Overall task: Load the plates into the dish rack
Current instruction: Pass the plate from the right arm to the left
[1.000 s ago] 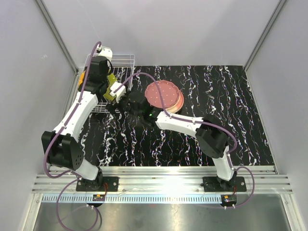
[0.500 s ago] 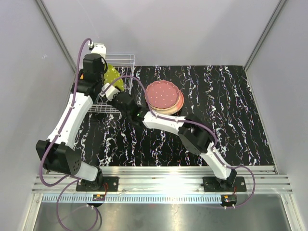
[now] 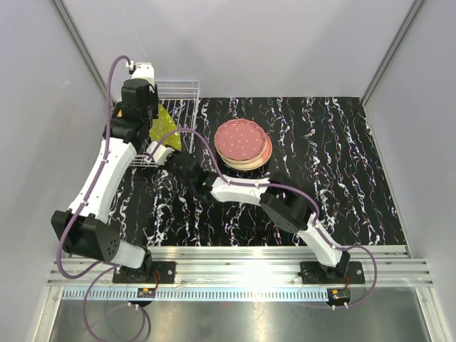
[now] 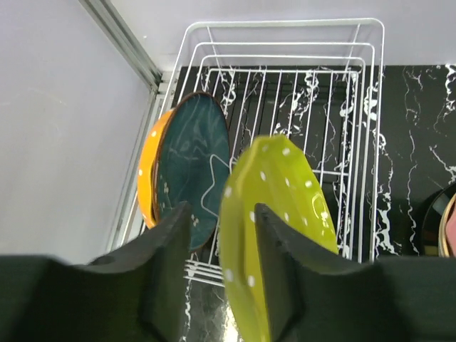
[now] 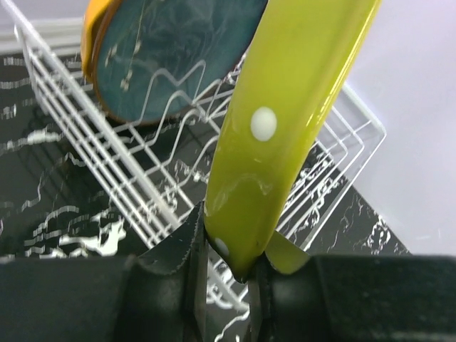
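Right gripper (image 5: 226, 265): clamped on the lower rim of the lime-green white-dotted plate (image 5: 285, 107).
Left gripper (image 4: 222, 214): fingers spread, straddling that plate's edge.
Plate: upright over the white wire dish rack (image 4: 285, 24), far-left table corner.

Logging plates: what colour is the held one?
The plate is lime green with white dots; see left wrist view.
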